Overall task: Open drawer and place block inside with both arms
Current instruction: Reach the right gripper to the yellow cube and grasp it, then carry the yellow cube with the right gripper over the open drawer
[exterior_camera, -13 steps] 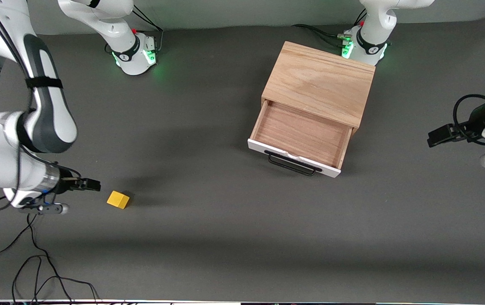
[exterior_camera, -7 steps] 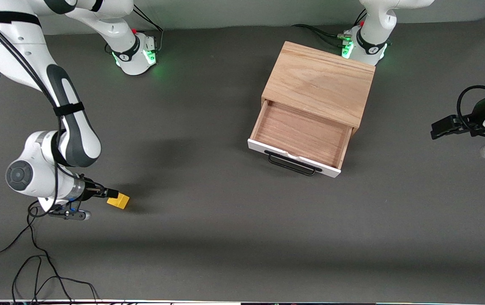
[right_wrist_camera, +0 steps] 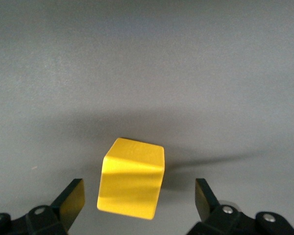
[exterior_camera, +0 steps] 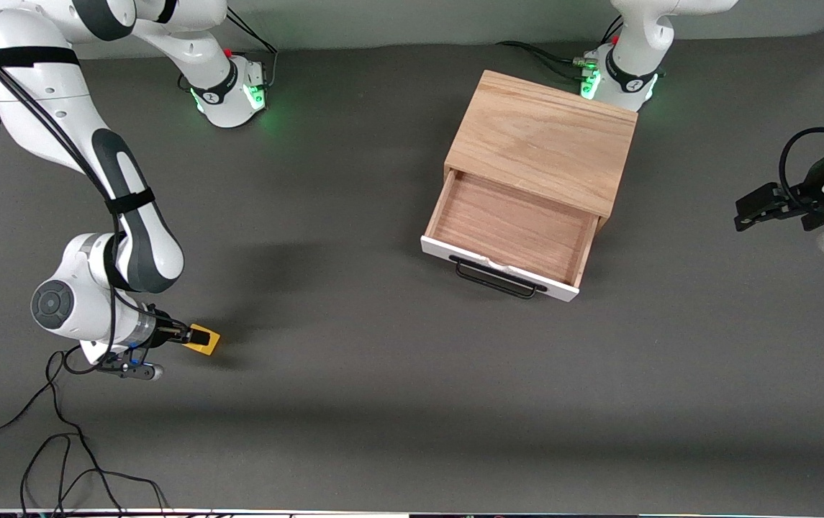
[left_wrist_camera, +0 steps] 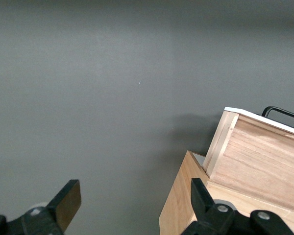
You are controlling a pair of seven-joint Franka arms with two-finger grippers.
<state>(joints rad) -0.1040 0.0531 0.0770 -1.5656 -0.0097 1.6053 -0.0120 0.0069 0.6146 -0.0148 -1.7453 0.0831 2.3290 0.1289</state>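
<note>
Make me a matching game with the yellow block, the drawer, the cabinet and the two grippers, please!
Things:
1. block
2. drawer
3. left gripper
4. right gripper
5. cabinet

States or places:
A. pulled out, nothing inside it
B. fingers open, down on either side of the block
C. on the table, toward the right arm's end
D. fingers open, up in the air past the cabinet, at the left arm's end of the table
E. light oak box that the drawer slides out of

Pairs: 1-C, 2-A, 3-D, 4-B, 5-E
</note>
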